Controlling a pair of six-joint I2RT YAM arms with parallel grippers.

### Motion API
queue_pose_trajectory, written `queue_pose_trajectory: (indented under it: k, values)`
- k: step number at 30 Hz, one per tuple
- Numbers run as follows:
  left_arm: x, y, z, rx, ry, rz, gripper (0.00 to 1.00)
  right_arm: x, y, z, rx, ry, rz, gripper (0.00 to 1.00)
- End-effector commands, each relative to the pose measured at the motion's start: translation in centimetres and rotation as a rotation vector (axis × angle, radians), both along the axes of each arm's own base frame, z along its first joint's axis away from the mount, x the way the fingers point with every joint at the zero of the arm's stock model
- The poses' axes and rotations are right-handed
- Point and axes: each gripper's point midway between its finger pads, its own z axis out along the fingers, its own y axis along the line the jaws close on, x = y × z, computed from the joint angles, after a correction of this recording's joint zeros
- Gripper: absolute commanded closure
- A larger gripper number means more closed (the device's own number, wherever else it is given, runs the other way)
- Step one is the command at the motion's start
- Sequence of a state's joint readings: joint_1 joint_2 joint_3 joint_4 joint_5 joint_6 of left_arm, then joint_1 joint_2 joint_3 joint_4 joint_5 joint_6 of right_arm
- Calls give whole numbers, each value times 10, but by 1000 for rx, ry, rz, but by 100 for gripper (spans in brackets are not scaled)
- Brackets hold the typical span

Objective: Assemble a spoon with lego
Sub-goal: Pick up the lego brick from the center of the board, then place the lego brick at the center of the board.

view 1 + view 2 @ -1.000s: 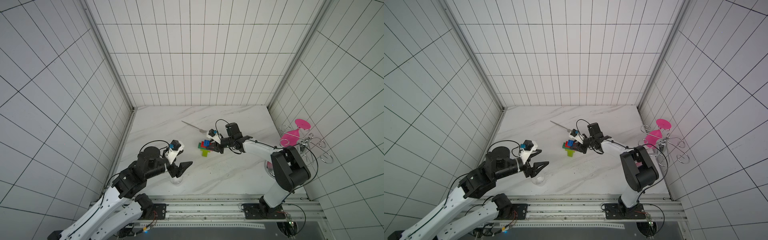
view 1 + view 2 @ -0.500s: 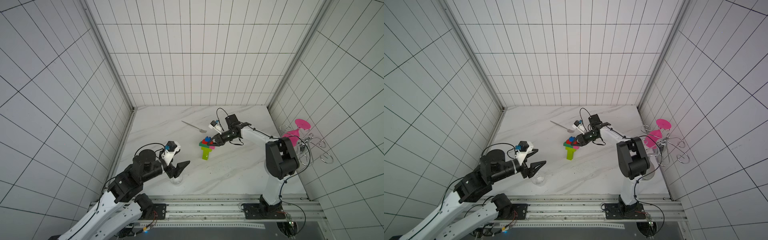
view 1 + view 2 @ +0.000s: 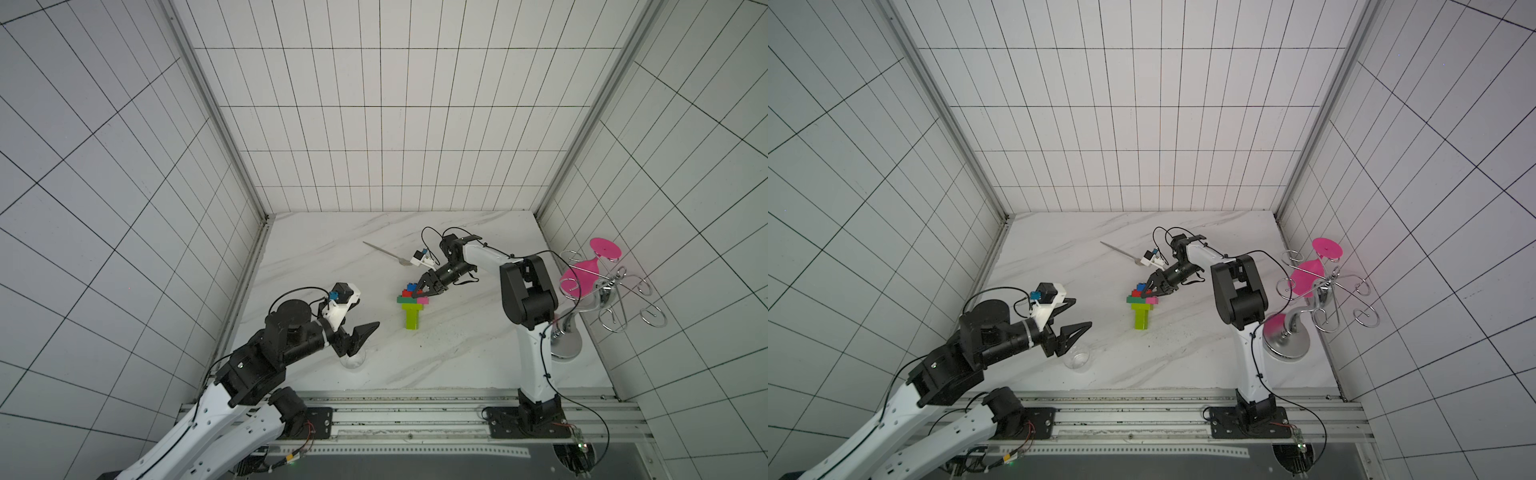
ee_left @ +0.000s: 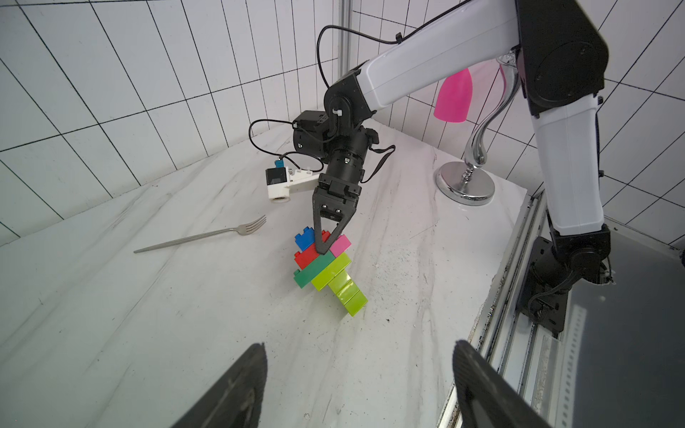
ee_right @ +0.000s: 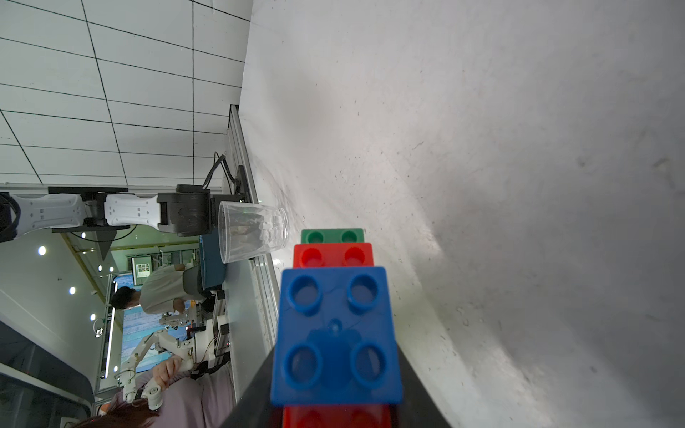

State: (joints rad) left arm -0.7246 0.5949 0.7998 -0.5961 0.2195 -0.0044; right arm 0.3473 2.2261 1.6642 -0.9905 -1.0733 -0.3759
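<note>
The spoon (image 3: 412,318) (image 3: 1140,318) (image 4: 341,285) is held up mid-table, its lime green stem pointing toward the front edge. Its head is made of dark green, pink, red and blue lego. My right gripper (image 3: 424,291) (image 3: 1148,292) (image 4: 323,249) reaches down onto that head, opening around the red brick. In the right wrist view the blue brick (image 5: 335,333) fills the gap between the black fingers (image 5: 252,400), with the red brick (image 5: 333,255) and the dark green brick (image 5: 331,236) beyond. My left gripper (image 3: 368,313) (image 3: 1083,311) (image 4: 359,352) hangs open and empty at the front left, well away from the spoon.
A metal fork (image 3: 384,252) (image 4: 207,235) lies behind the spoon. A clear cup (image 3: 353,361) (image 3: 1077,357) (image 5: 252,231) stands under my left gripper. A chrome rack (image 3: 1312,286) with pink glasses stands by the right wall, its base (image 4: 465,183) on the table.
My right gripper has swung round with the spoon, so the stem now points toward the front edge. My left arm has drawn back slightly, still open.
</note>
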Motion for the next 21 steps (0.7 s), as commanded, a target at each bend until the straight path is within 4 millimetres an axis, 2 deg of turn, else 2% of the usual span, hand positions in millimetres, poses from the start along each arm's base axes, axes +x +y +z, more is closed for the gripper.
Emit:
queue_pose_trajectory:
  k: [1,8,9,10,17,21]
  values:
    - [2,3,-2,0,1,17,23,5,-2,-12,-63,13,20,57]
    - [3,2,-3,4,4,18,23,23,-12,-34,-188,-24,12,49]
    - [3,2,-3,4,4,20,23,27,-14,-33,-210,-44,9,43]
    - [3,2,-3,4,4,20,23,31,-16,-30,-229,-65,4,2]
    - [3,3,-3,2,4,25,23,55,-35,-2,-334,-202,-59,1]
    - [4,6,-2,1,-3,41,23,77,-59,11,-434,-364,-180,1]
